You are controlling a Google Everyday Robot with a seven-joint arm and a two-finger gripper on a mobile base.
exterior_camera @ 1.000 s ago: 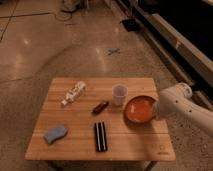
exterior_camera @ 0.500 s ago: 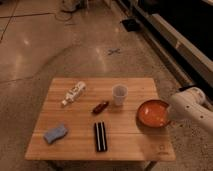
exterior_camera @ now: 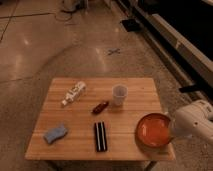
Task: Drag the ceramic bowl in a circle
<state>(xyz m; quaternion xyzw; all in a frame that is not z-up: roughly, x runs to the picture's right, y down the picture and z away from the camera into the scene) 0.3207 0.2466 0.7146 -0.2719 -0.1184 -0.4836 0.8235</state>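
I see the ceramic bowl [exterior_camera: 153, 130], glossy red-orange, round and shallow, held over the near right corner of the wooden table [exterior_camera: 80, 112], its rim at the table's right edge. My gripper [exterior_camera: 172, 131] is at the bowl's right rim, under the bulky white arm [exterior_camera: 194, 121]; it is closed on the rim.

Other items:
- Small translucent white cup [exterior_camera: 119, 94], upright, behind the bowl and apart from it.
- Small reddish-brown oblong object [exterior_camera: 100, 107] just left of the cup.
- White bottle [exterior_camera: 73, 93] lying on its side, far left.
- Black flat rectangular bar [exterior_camera: 100, 136] near the front edge, centre.
- Blue soft sponge [exterior_camera: 55, 133] at near left.

The floor is shiny speckled stone.

Versus half a second ago, the bowl has shifted toward the near edge; the arm followed. Everything else stayed put.
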